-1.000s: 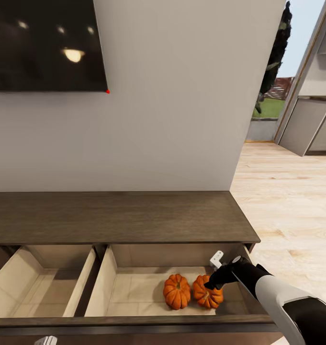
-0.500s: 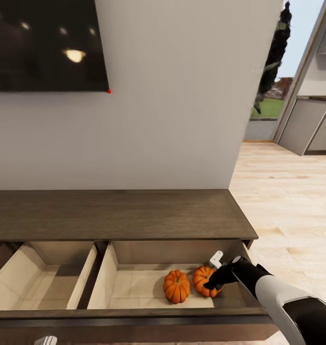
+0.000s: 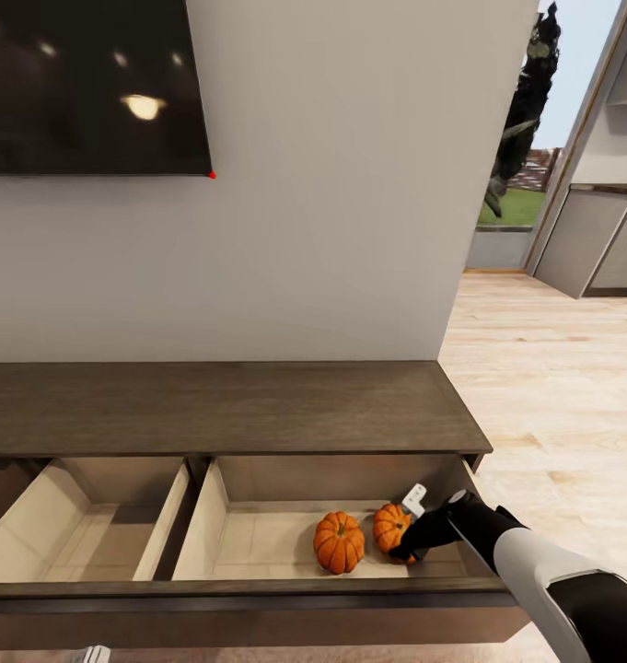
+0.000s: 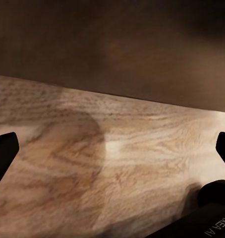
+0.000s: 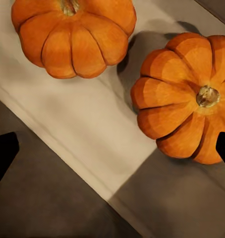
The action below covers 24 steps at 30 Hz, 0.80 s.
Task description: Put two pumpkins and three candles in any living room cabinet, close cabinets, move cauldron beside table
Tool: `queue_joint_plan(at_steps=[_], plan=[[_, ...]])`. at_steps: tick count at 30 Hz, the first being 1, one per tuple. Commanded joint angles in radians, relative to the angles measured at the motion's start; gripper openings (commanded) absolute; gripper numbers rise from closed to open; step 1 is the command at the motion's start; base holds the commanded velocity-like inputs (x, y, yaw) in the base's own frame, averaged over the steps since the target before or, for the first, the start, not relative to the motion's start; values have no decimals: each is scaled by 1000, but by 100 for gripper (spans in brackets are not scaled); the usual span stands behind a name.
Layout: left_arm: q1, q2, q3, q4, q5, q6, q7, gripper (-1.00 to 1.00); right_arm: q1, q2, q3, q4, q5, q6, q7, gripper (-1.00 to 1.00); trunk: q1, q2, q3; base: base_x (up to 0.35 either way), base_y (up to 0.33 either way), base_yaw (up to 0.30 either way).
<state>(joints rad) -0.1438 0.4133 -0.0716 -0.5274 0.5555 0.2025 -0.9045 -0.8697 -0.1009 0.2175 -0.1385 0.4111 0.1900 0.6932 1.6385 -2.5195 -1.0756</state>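
Note:
Two orange pumpkins lie side by side on the pale floor of the cabinet's (image 3: 221, 405) open right-hand drawer (image 3: 258, 543), one (image 3: 339, 541) left of the other (image 3: 389, 525). The same pair shows close up in the right wrist view, one (image 5: 73, 37) and the other (image 5: 184, 114). My right gripper (image 3: 409, 549) hangs open just above the right pumpkin, holding nothing, its fingertips (image 5: 3, 153) wide apart. My left gripper (image 4: 112, 148) is open over bare wood floor. The candles, cauldron and table are out of view.
The left-hand drawer (image 3: 83, 543) also stands open and holds nothing. A dark TV (image 3: 83, 83) hangs on the wall above the cabinet. To the right, light wood floor (image 3: 552, 396) runs toward grey kitchen units (image 3: 589, 249) and a window.
The whole view has shifted, so the cabinet and pumpkins sit higher in the picture. My right gripper stays open above the right pumpkin and now covers more of it.

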Motion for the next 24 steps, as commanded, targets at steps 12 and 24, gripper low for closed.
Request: queue_joint_plan(at_steps=[12,24], plan=[[0,1,-5,0,11,9,1,100,0,-101,-26,-158,-31,96,306,100,0,0,-1,0,0,0],[0,-1,-5,0,11,9,1,100,0,-196,-124,-275,-49,150,526,100,0,0,-1,0,0,0]])
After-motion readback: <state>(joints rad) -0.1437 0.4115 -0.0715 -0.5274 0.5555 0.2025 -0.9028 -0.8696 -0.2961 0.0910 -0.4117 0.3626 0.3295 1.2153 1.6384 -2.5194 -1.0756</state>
